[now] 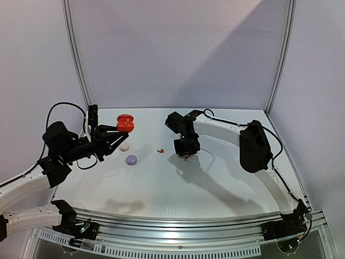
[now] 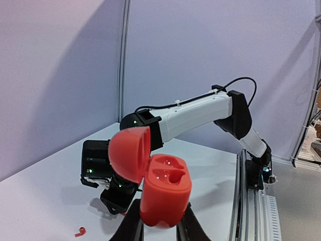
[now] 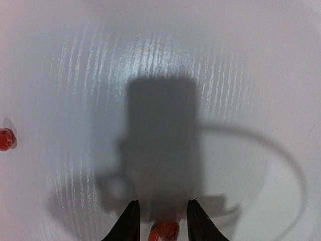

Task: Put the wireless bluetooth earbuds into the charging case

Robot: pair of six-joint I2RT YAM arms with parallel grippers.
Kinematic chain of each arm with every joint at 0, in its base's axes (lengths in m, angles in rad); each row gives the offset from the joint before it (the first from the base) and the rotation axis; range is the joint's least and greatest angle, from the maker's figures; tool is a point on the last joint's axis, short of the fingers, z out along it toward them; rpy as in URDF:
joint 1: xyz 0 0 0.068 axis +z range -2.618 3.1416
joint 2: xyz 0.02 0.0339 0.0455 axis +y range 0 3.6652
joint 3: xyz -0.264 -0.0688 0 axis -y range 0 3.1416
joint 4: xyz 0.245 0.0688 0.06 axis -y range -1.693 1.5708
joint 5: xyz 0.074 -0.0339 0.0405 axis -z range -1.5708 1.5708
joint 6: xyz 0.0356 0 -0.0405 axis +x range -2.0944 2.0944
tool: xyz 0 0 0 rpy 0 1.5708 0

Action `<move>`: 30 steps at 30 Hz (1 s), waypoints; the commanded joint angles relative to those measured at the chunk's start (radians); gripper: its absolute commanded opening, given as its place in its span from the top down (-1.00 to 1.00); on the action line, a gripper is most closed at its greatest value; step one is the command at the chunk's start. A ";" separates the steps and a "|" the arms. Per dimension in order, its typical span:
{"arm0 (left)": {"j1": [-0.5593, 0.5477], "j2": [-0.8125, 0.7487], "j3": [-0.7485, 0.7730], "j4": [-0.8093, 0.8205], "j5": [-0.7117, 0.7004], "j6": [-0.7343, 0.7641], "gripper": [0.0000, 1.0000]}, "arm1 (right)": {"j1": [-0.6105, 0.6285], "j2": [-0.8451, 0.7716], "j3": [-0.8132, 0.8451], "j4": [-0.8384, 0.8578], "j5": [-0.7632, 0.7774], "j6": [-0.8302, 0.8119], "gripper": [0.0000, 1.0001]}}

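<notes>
My left gripper [image 1: 119,129] is shut on the base of a red charging case [image 2: 163,191] and holds it up above the back left of the table. Its lid stands open and both sockets look empty. My right gripper [image 3: 161,203] points down at the table's middle. A red earbud [image 3: 164,231] sits between its fingers, with a thin gap on each side. Whether the tips touch the table is unclear. Another red earbud [image 1: 159,150] lies on the table to the left of that gripper; in the right wrist view this loose earbud [image 3: 5,139] is at the left edge.
A white round case [image 1: 124,146] and a lilac round case [image 1: 131,159] rest on the table below the held red case. The right arm [image 1: 253,145] arches over the right half. Walls enclose the back and sides, and a metal rail [image 1: 188,221] runs along the front edge.
</notes>
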 commanded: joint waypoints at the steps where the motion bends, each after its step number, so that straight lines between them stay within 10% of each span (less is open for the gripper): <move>1: 0.014 -0.014 -0.018 0.013 -0.005 -0.004 1.00 | -0.002 0.028 -0.009 -0.073 0.009 -0.009 0.37; 30: 0.015 -0.020 -0.022 -0.004 -0.006 0.005 1.00 | 0.002 -0.027 -0.136 -0.059 -0.084 -0.281 0.27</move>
